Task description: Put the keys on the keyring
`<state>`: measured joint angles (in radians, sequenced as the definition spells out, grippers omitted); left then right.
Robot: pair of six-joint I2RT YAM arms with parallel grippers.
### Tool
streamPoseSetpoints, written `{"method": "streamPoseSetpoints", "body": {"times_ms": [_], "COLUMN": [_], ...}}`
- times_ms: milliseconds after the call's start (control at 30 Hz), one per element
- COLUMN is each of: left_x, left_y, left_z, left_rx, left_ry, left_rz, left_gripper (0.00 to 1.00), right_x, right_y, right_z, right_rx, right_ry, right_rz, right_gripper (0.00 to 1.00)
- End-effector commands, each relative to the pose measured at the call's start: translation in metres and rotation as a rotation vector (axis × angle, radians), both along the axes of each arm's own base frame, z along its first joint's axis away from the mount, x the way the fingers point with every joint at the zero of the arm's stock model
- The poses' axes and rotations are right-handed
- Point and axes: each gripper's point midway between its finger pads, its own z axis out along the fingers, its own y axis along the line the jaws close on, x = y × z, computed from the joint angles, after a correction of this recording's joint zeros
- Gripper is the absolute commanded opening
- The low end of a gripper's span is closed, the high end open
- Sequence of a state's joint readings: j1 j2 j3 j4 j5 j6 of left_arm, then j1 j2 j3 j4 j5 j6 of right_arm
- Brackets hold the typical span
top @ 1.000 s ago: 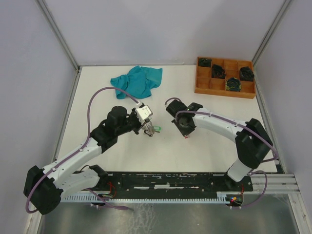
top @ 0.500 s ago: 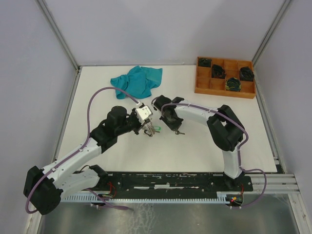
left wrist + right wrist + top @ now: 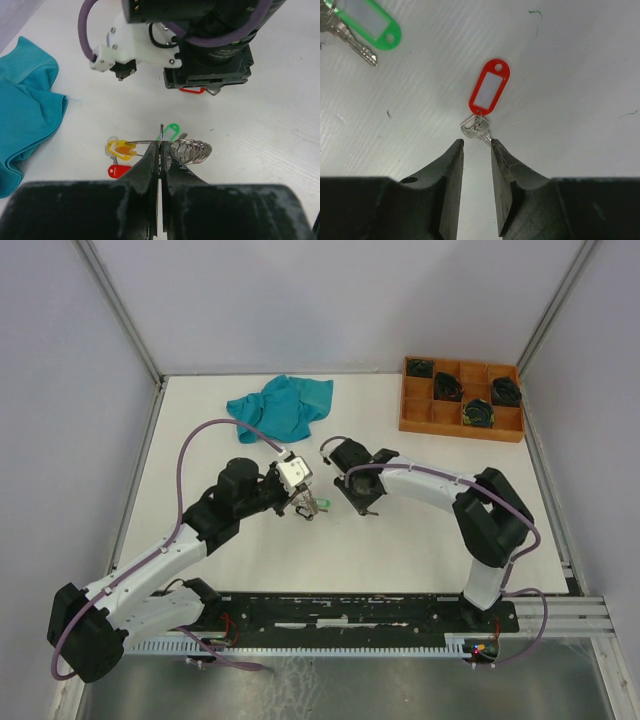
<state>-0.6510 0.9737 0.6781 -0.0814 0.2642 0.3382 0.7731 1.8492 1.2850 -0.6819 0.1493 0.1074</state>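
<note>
My left gripper is shut on the thin wire of the keyring, held well above the table. Round the keyring show a yellow piece, a red tag, a green tag and a coil of small silver rings. In the top view the left gripper sits mid-table, with my right gripper just to its right. The right gripper is open. A silver key with a red tag lies flat on the table at its fingertips. A green-tagged key lies farther off.
A teal cloth lies crumpled at the back left of the table. An orange compartment tray holding dark coiled bundles stands at the back right. White walls close in the table on three sides.
The right arm swung left toward the left gripper and its jaws opened; the red-tagged key now lies free on the table. The left gripper has stayed shut on the keyring.
</note>
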Motion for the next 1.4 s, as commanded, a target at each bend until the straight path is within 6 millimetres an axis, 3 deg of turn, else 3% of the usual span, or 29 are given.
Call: {"method": "streamPoseSetpoints", "body": {"times_ms": [0, 167, 600, 1367], "left_x": [0.004, 0.004, 0.004, 0.003], "left_y": [-0.005, -0.005, -0.006, -0.007], "left_z": [0.037, 0.037, 0.036, 0.037], "left_rx": [-0.058, -0.06, -0.06, -0.062], "left_ry": [-0.089, -0.086, -0.083, -0.086], "left_rz": [-0.018, -0.02, -0.024, -0.028], "left_gripper": [0.03, 0.03, 0.03, 0.03], "right_x": [0.012, 0.02, 0.018, 0.009], "right_y": [0.015, 0.022, 0.005, 0.0], "right_z": [0.026, 0.03, -0.003, -0.016], "right_rx": [0.183, 0.306, 0.244, 0.214], "right_ry": [-0.144, -0.243, -0.232, -0.183], "right_rz": [-0.067, -0.127, -0.24, -0.248], "right_gripper": [0.37, 0.34, 0.24, 0.17]}}
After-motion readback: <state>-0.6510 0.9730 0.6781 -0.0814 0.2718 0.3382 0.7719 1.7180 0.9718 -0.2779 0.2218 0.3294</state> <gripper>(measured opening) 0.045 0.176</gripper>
